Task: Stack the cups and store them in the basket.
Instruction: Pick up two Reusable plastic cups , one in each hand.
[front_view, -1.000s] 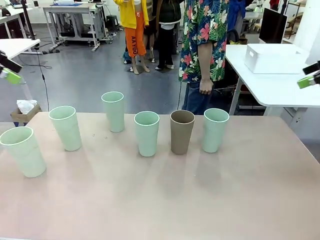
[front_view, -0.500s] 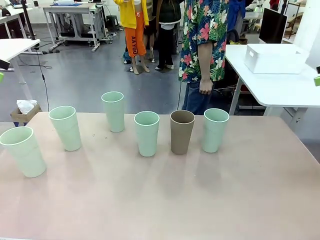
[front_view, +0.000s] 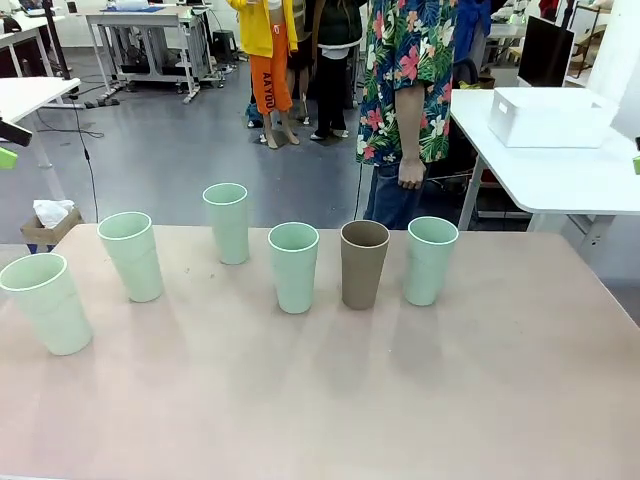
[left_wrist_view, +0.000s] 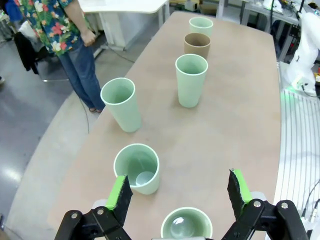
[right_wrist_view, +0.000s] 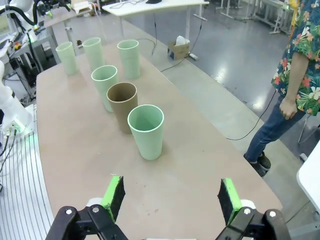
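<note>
Front view gives us the brown cup (front_view: 363, 263) upright on the table (front_view: 400, 400), one mint cup (front_view: 430, 260) just right of it and four mint cups (front_view: 293, 266) strung out to its left, none touching. Past the brown cup and off to its right, the basket (front_view: 550, 117) sits on a separate white table (front_view: 540, 180). Our left gripper (left_wrist_view: 178, 182) is spread wide, nothing between its pads, over the row's end farthest from the brown cup. Our right gripper (right_wrist_view: 171, 192), equally wide and bare, hangs nearest the brown cup's right-hand neighbour.
</note>
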